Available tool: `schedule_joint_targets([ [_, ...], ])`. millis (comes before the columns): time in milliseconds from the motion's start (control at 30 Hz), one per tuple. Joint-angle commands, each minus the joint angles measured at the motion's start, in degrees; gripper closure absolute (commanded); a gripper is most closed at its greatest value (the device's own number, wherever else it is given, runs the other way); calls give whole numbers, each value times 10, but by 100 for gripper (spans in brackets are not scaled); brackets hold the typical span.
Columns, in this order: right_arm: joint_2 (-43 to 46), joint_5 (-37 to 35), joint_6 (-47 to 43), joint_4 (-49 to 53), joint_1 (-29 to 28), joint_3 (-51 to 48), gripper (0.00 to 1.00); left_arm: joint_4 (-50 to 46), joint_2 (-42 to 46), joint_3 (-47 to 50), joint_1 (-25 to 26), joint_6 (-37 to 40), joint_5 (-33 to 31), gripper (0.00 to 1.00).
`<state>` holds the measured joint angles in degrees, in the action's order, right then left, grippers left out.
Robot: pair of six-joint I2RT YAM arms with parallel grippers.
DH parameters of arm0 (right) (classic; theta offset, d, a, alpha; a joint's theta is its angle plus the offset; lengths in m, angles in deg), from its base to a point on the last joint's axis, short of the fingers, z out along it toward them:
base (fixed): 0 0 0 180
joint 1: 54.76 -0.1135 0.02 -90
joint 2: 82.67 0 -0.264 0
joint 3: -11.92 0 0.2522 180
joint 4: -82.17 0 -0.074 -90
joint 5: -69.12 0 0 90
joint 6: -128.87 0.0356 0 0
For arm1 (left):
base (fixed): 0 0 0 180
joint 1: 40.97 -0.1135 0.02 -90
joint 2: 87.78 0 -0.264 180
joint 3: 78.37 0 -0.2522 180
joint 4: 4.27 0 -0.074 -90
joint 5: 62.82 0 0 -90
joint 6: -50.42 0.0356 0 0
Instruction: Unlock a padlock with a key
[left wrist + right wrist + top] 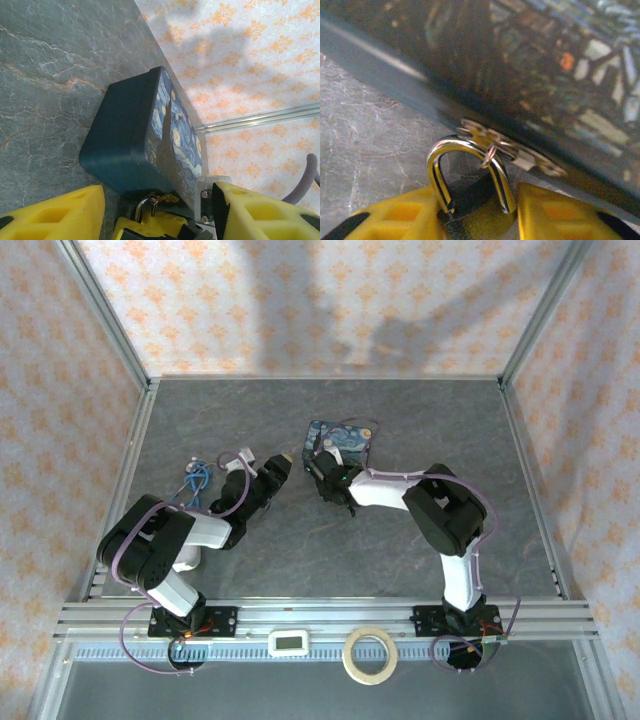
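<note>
Forward, right fingers (560, 215) astride padlock (472, 216).

Nothing legible is showing anywhere: no word, brand or number is coming through. The blue painted tin (343, 440) is carrying only its swirling night-sky picture, with no lettering resolving on lid or side. The padlock (469, 200), hanging at the tin's hasp, is showing no stamp that can be made out. Well in front of the tin, the small white device (291, 642) is presenting a pale screen, too small to read
</note>
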<state>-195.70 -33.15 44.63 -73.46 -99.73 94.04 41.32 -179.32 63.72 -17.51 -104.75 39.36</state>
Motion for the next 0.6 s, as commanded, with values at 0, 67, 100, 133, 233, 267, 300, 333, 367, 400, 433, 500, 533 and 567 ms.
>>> schedule_joint_targets([
  [0,0,-1,-20,-7,6,-22,69,43,-11,8,-7,-11,12,44],
  [67,10,22,-22,-15,11,-29,75,53,-14,8,-7,-16,14,44],
  [100,16,40,-23,-19,16,-33,77,58,-17,9,-7,-18,16,44],
  [133,24,60,-25,-24,21,-38,79,65,-18,11,-7,-20,18,44],
  [233,44,133,-35,-40,44,-55,84,82,-22,16,-7,-26,23,44],
  [267,50,159,-40,-43,52,-58,84,89,-23,18,-7,-28,24,44],
  [300,56,179,-45,-45,59,-61,85,95,-24,21,-8,-29,26,44],
  [333,61,202,-51,-46,66,-63,86,102,-24,22,-7,-30,28,44],
  [367,65,224,-57,-45,74,-64,87,108,-23,24,-7,-30,31,44],
  [400,67,237,-63,-44,79,-63,88,111,-24,25,-7,-30,33,44],
  [433,69,247,-69,-42,85,-64,88,112,-23,26,-6,-29,35,44],
  [500,72,263,-88,-37,94,-65,90,113,-20,27,-6,-25,38,44],
  [533,73,266,-98,-33,97,-65,90,114,-18,27,-6,-23,40,44],
  [567,74,266,-107,-30,98,-65,92,113,-17,28,-6,-21,41,44],
])
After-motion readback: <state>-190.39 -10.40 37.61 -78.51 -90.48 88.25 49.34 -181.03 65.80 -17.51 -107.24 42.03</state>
